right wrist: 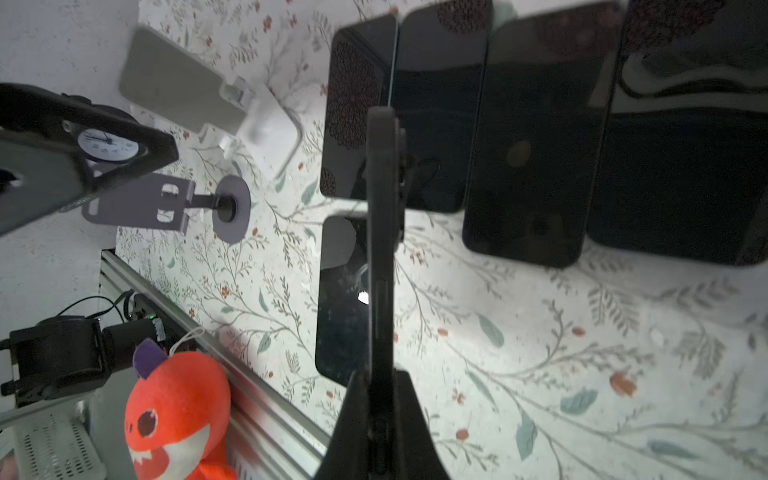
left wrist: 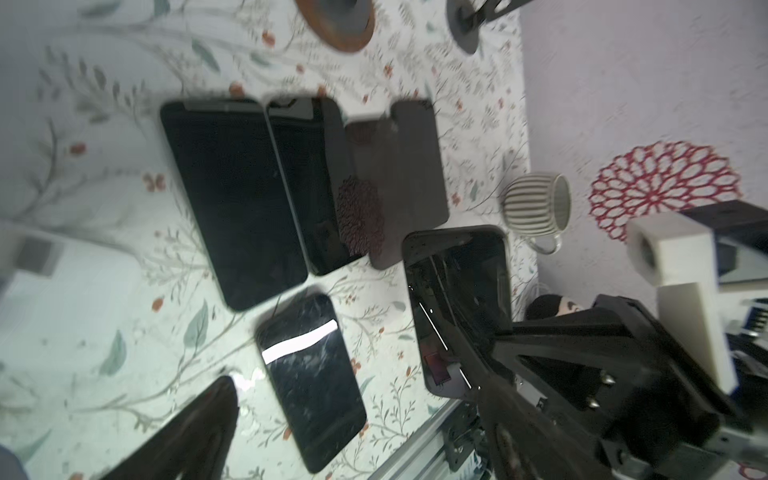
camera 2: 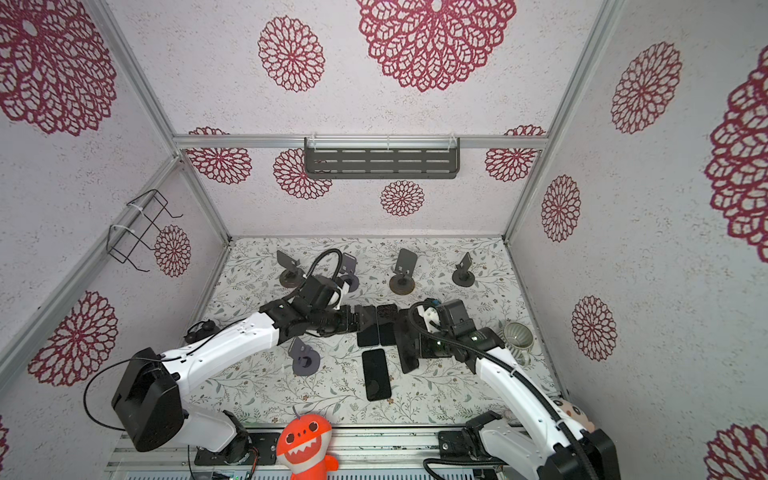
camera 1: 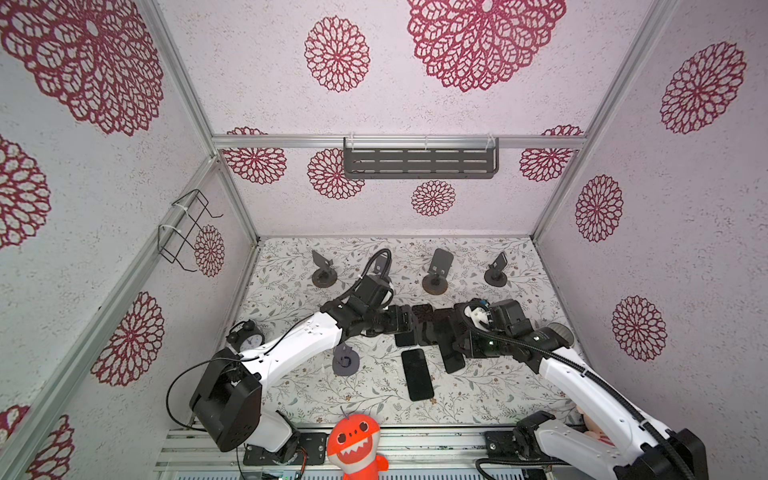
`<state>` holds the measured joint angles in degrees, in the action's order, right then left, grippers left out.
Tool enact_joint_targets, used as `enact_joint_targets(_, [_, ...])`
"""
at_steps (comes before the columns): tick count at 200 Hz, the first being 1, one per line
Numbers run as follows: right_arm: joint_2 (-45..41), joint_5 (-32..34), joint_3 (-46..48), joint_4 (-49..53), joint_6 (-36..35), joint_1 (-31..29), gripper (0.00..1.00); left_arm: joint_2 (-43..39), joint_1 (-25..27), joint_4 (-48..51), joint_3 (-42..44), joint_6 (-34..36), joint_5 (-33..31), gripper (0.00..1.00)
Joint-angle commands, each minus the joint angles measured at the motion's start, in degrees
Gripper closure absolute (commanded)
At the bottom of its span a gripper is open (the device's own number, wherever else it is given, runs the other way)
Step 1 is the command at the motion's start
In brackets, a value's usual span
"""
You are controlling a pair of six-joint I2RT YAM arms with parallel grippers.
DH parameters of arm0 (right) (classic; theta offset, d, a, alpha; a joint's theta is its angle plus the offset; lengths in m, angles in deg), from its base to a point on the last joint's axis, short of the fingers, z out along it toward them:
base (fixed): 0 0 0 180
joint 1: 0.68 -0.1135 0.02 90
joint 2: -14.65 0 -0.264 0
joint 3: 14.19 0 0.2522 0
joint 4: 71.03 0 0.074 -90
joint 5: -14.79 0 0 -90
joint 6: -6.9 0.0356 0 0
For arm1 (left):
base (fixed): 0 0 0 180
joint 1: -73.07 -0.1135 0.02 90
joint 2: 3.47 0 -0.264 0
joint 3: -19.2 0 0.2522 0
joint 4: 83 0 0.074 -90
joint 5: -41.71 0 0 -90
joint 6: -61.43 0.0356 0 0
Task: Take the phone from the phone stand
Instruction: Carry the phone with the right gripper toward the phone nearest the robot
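Work surface is a table (camera 1: 498, 395) covered in a leaf-and-sprig print, enclosed by pale walls (camera 1: 374, 104) bearing red rosettes. A slotted grey shelf (camera 1: 419, 164) hangs at 12 o'clock and a wire rack (camera 1: 185, 228) at 10 o'clock. Phone stands (camera 1: 436, 270) line the 12 o'clock edge, and a purple-grey stand (camera 1: 345, 359) sits toward 8 o'clock. An alarm clock (camera 1: 249, 338) is at 9 o'clock, a ribbed mug (camera 2: 517, 336) at 3 o'clock and an orange plush toy (camera 1: 353, 444) at 6 o'clock. Several flat phones (left wrist: 232, 199) lie side by side at centre. The left arm reaches in from 7 o'clock. Its left gripper (camera 1: 409, 322) is over the flat phones, jaws spread wide and gripping nothing. The right arm reaches in from 5 o'clock. Its right gripper (right wrist: 380, 399) is clamped on the phone (right wrist: 382, 208), held edge-on just to the 3 o'clock side of centre, off any stand. Whether its far end touches the table cannot be told.
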<state>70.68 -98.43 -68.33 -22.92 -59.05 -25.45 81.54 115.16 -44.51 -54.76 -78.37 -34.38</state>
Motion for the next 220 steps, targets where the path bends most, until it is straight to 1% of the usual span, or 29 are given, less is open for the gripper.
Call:
enact_joint_targets(1, [-3.3, -3.9, 2.1, 1.4, 4.7, -0.5, 1.0, -1.4, 1.8, -2.0, 2.0, -5.2, -3.9, 0.06])
enact_joint_targets(12, [-3.9, -4.2, 4.1, 0.9, 5.4, -0.6, 1.0, -0.9, 2.6, -2.1, 2.8, -5.8, -5.1, 0.06])
enact_joint_targets(29, [-4.4, -5.2, 6.7, -0.9, 6.4, -0.7, 1.0, 0.3, 3.8, -3.4, 3.7, -7.4, -5.0, 0.06])
enact_joint_targets(53, [-5.2, -7.7, 10.7, -7.0, 7.3, -0.7, 1.0, 2.6, 5.2, -4.9, 3.7, -8.1, -4.7, 0.05])
enact_joint_targets(92, [-5.5, -8.5, 14.7, -12.9, 8.1, -0.6, 1.0, 5.0, 5.8, -7.1, 4.8, -9.8, -4.1, 0.04])
enact_joint_targets(146, [-4.3, -8.9, 17.2, -18.0, 9.5, -0.7, 1.0, 6.7, 6.1, -8.5, 6.0, -10.8, -2.9, 0.0])
enact_joint_targets(220, [-2.8, -9.5, 21.0, -23.9, 12.0, -1.2, 1.0, 9.4, 6.4, -8.9, 6.6, -10.9, -1.5, 0.02])
